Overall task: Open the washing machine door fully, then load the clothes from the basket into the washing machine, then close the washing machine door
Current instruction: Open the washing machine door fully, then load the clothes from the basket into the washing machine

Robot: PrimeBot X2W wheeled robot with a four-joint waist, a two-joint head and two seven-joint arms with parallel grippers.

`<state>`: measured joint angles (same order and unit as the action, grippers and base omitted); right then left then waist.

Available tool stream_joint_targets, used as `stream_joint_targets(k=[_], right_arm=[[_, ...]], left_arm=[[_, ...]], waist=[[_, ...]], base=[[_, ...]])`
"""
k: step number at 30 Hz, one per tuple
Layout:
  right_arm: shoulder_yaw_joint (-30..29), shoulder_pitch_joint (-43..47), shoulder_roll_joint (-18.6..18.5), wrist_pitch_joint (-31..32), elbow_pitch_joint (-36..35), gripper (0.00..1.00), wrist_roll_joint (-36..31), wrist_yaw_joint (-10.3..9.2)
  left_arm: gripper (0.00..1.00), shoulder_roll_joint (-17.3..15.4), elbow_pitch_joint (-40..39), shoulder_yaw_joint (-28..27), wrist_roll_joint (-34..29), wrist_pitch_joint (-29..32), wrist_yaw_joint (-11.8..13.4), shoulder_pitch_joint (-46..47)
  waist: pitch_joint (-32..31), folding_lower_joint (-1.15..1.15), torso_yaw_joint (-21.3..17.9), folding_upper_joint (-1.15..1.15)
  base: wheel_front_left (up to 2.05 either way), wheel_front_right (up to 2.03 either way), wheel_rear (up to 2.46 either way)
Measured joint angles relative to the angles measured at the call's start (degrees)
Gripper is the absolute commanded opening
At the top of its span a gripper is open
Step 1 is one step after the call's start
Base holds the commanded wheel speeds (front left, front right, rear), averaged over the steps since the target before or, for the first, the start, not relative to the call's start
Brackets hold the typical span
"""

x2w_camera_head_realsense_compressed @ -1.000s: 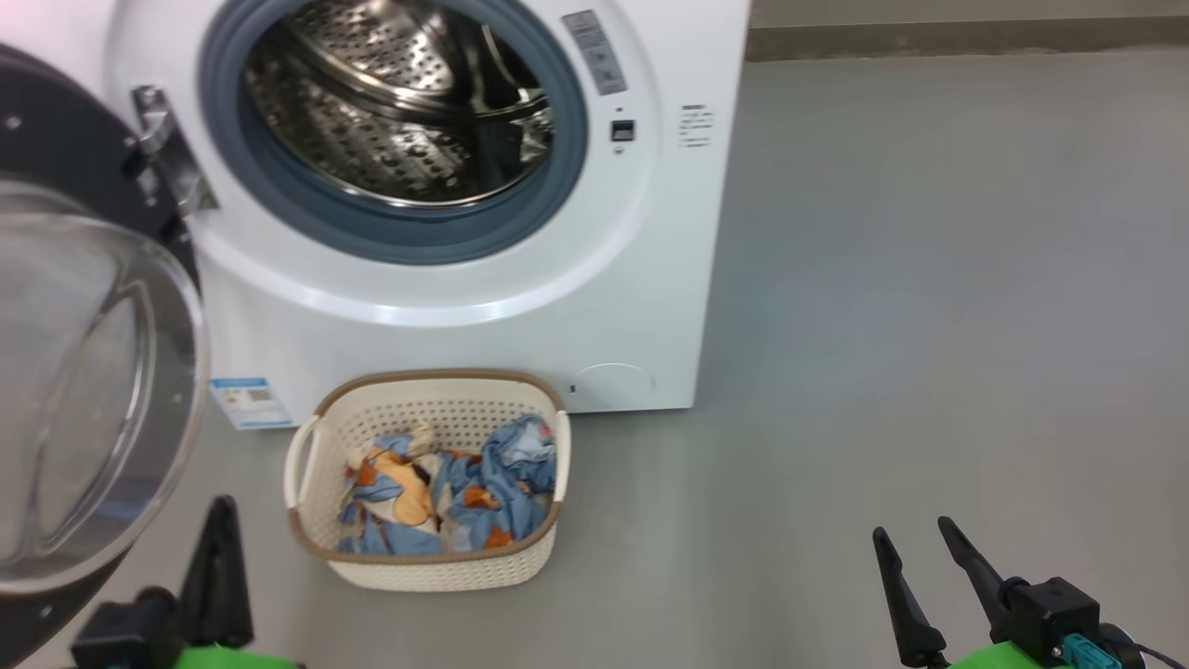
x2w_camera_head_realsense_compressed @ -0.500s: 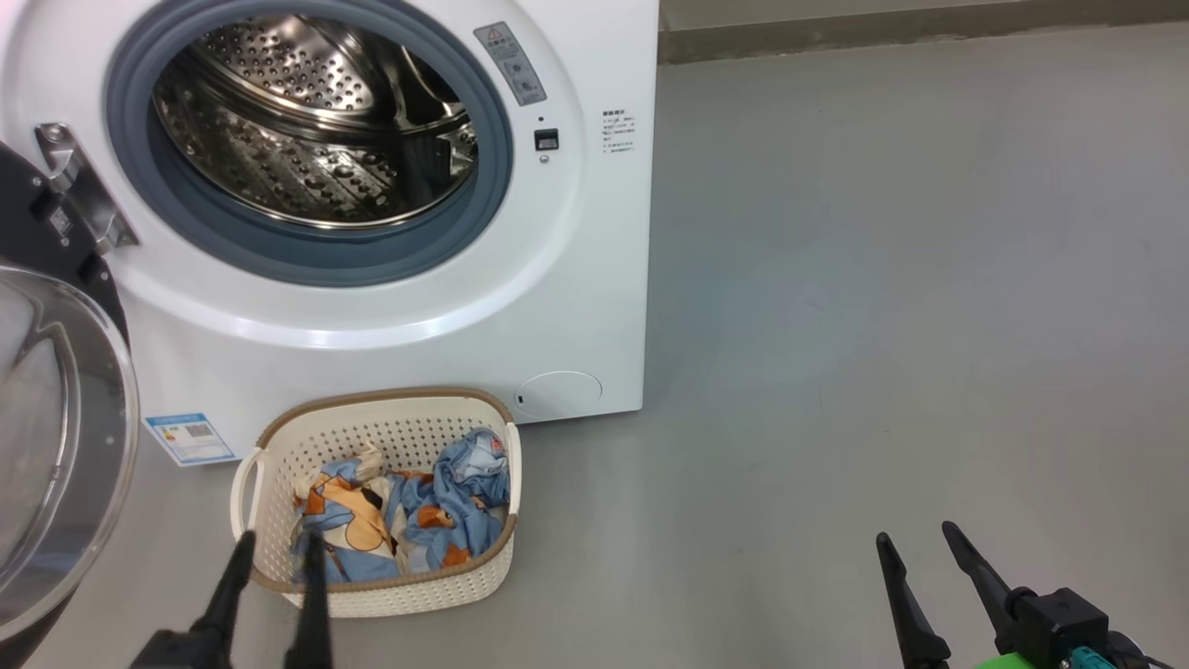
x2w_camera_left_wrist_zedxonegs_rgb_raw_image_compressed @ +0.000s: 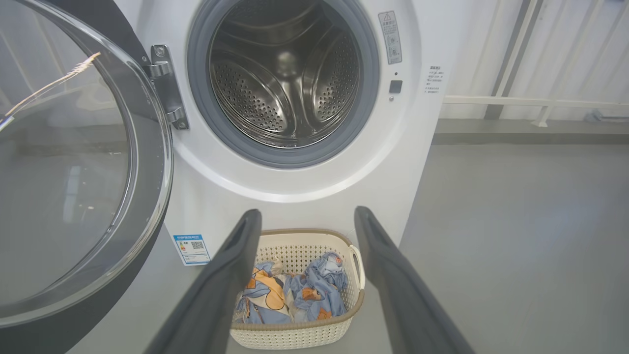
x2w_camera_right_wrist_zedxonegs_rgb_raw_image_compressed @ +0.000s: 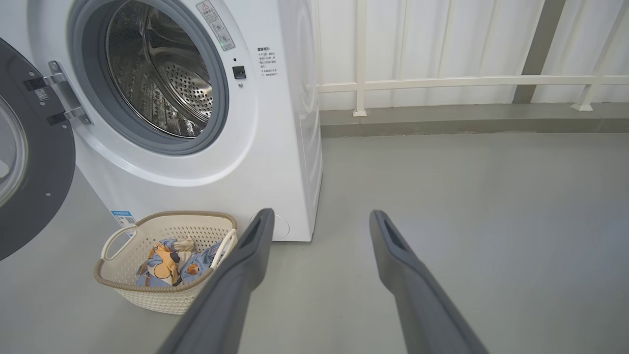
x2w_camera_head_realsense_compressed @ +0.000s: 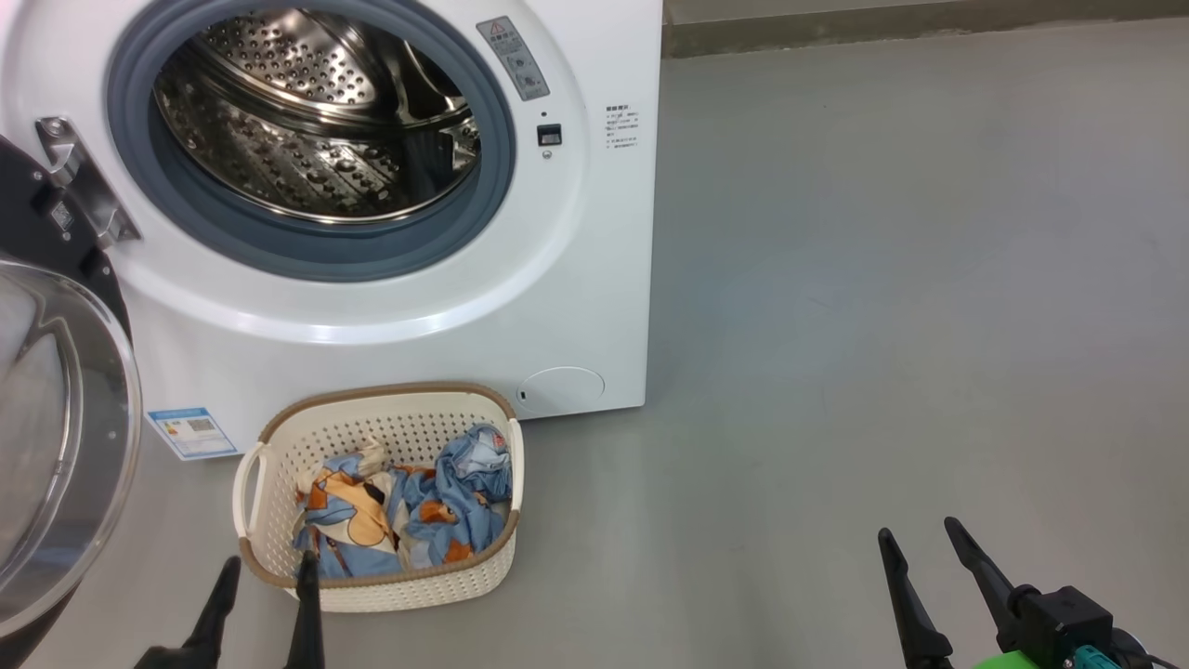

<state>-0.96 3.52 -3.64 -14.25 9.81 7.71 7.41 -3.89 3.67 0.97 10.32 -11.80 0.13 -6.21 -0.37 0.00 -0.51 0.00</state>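
The white washing machine (x2w_camera_head_realsense_compressed: 576, 279) stands with its steel drum (x2w_camera_head_realsense_compressed: 316, 111) exposed. Its door (x2w_camera_head_realsense_compressed: 56, 437) hangs swung open at the left, glass bowl (x2w_camera_left_wrist_zedxonegs_rgb_raw_image_compressed: 64, 162) facing out. On the floor before the machine sits the cream basket (x2w_camera_head_realsense_compressed: 279, 483) holding the light-blue clothes (x2w_camera_head_realsense_compressed: 409, 511) with orange patches. My left gripper (x2w_camera_head_realsense_compressed: 267, 571) is open at the basket's near rim, nothing between its fingers. In the left wrist view the fingers (x2w_camera_left_wrist_zedxonegs_rgb_raw_image_compressed: 231, 275) frame the basket (x2w_camera_left_wrist_zedxonegs_rgb_raw_image_compressed: 300, 334) and clothes (x2w_camera_left_wrist_zedxonegs_rgb_raw_image_compressed: 295, 295). My right gripper (x2w_camera_head_realsense_compressed: 920, 539) stands open over bare floor at the lower right.
Grey floor (x2w_camera_head_realsense_compressed: 882, 279) stretches to the right of the machine. A blue label (x2w_camera_head_realsense_compressed: 190, 432) and a round white cap (x2w_camera_head_realsense_compressed: 562, 388) mark the machine's lower front. A white railing (x2w_camera_right_wrist_zedxonegs_rgb_raw_image_compressed: 467, 81) and low kerb run along the back wall.
My left gripper has gone from shut to open and now stands at the basket's near rim. The camera shifted, moving the machine and basket leftward in view. The right gripper is unchanged.
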Motion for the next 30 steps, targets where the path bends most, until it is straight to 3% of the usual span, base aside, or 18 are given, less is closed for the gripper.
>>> stream_joint_targets(k=[30], right_arm=[[-0.11,0.01,0.14,0.00,-0.23,1.00,-0.09,0.00]], left_arm=[[1.00,-0.44,2.60,0.37,0.67,0.12,1.65,-1.08]], waist=[[0.19,0.00,1.84,0.00]], base=[[0.00,0.00,0.00]])
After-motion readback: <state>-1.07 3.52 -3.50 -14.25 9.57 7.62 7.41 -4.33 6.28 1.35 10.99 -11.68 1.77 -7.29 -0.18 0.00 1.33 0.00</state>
